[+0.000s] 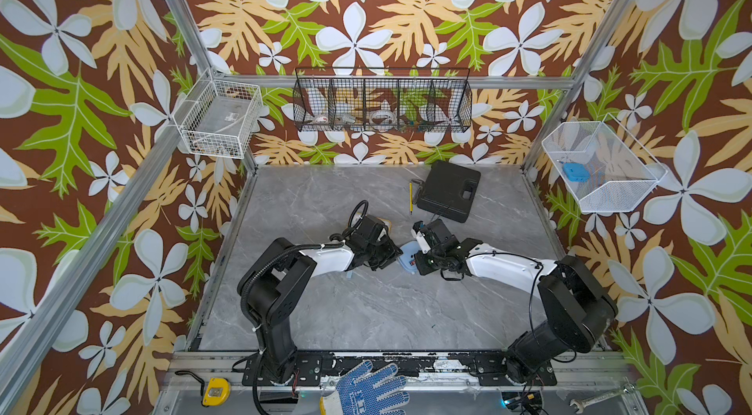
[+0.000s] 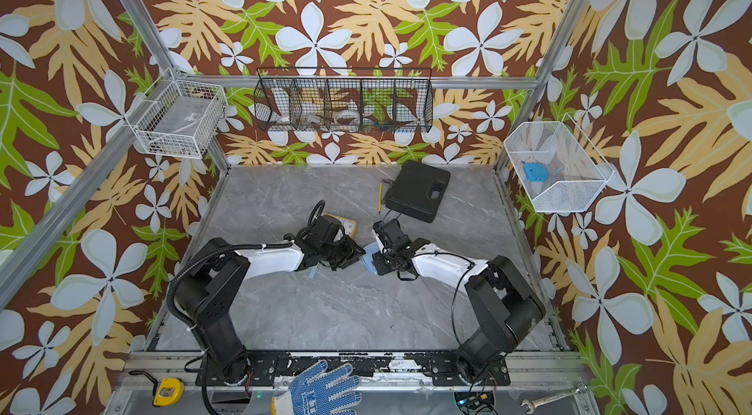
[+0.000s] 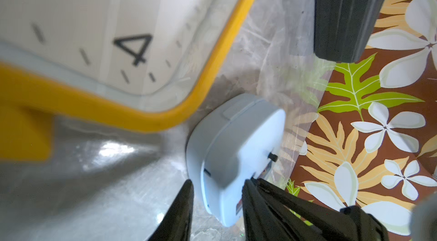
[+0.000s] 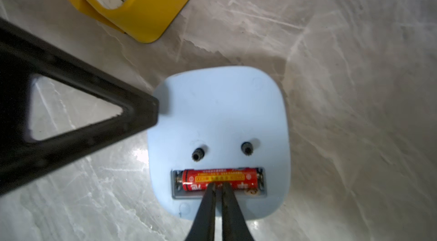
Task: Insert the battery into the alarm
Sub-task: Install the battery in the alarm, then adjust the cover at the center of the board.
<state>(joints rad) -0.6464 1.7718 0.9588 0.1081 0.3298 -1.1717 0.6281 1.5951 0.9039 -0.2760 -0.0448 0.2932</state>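
Right now the battery [image 4: 236, 178] lies lengthwise in the open slot on the back of the alarm [image 4: 217, 114], directly under the tips of the right tool [image 4: 218, 184]. That tool is narrowed almost to nothing, with only a thin slit between its two fingers. Both tips rest on top of the battery's red wrapper near its middle rather than gripping around it. The alarm is a pale blue, rounded block lying back-up on the worktop [image 4: 331, 86], and two small black knobs sit just past the slot, farther from the right tool.

The left tool [image 3: 217, 185] stands partly spread, with one finger on each side of the alarm's edge. Seen from the right wrist, one of its fingers [image 4: 132, 109] touches the alarm's far corner. I cannot tell whether the pair is actually pinching the alarm.

A yellow clock [image 3: 94, 100] lies face-up just beside the left tool, close to the alarm but not touching it. In both top views the two tools meet over the alarm [image 1: 408, 258], and a black case [image 1: 447, 191] lies beyond the right tool.
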